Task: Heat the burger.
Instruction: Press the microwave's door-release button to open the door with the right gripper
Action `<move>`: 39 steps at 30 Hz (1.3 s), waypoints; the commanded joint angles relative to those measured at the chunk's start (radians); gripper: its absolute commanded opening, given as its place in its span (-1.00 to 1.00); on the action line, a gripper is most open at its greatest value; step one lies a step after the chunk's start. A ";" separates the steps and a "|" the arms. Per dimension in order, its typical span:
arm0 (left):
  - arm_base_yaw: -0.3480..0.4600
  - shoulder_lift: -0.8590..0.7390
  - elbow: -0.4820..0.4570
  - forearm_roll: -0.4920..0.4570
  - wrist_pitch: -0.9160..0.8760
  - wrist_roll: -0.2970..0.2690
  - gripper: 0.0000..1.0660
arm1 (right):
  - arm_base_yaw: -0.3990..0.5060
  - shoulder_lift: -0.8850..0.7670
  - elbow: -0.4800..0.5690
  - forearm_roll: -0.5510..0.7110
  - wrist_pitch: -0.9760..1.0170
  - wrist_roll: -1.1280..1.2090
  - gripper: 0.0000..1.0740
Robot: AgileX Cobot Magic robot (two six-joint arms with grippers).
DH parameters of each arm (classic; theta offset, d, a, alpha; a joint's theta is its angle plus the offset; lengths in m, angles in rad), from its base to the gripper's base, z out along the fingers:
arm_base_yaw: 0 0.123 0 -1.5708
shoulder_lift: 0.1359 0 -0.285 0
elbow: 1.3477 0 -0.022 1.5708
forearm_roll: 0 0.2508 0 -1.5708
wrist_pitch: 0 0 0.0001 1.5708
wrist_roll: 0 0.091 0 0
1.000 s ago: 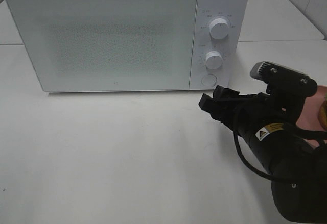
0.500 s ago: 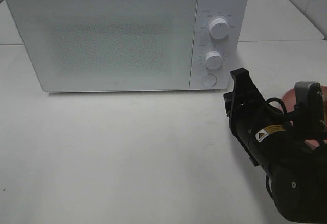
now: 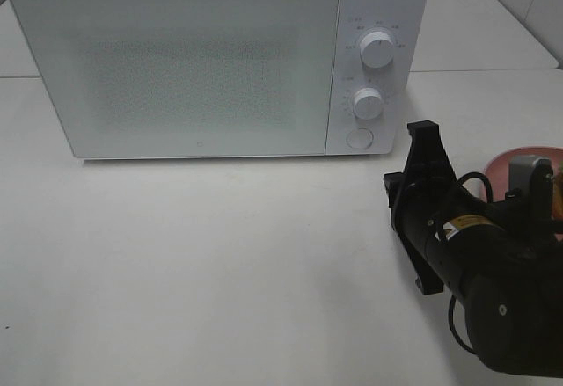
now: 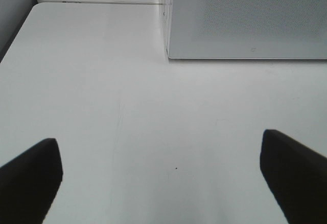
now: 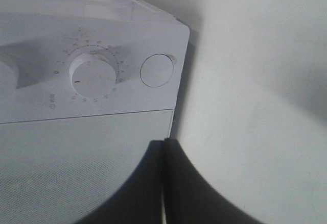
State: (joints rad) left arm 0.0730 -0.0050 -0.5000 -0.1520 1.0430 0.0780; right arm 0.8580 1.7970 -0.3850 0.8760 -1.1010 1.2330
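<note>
The white microwave (image 3: 193, 61) stands at the back of the table with its door closed. My right gripper (image 3: 425, 133) is shut with nothing in it, turned on edge, its tip a short way right of the round button (image 3: 358, 138) at the foot of the control panel. In the right wrist view the shut fingertips (image 5: 164, 145) point at the panel, below the button (image 5: 157, 70) and the lower knob (image 5: 94, 73). My left gripper (image 4: 163, 183) is open over bare table near the microwave's front left corner (image 4: 168, 55). The burger is partly hidden behind my right arm.
A pink plate (image 3: 519, 157) shows partly at the right edge behind my right arm. The panel carries an upper knob (image 3: 377, 49) and a lower knob (image 3: 368, 103). White table (image 3: 220, 254) stretches in front of the microwave.
My right gripper has closed from open to shut. It rolled onto its edge and pulled back to the right, its tip now beside the microwave's lower right corner.
</note>
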 commanded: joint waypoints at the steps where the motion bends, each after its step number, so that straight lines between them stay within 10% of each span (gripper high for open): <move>1: -0.002 -0.025 0.003 -0.004 -0.006 -0.004 0.90 | -0.048 -0.002 -0.042 -0.049 0.045 0.005 -1.00; 39: -0.002 -0.025 0.003 -0.004 -0.006 -0.004 0.90 | -0.241 0.271 -0.342 -0.218 0.145 0.103 -1.00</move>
State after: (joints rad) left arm 0.0730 -0.0050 -0.5000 -0.1520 1.0430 0.0780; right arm 0.6220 2.0580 -0.7100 0.6660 -0.9620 1.3360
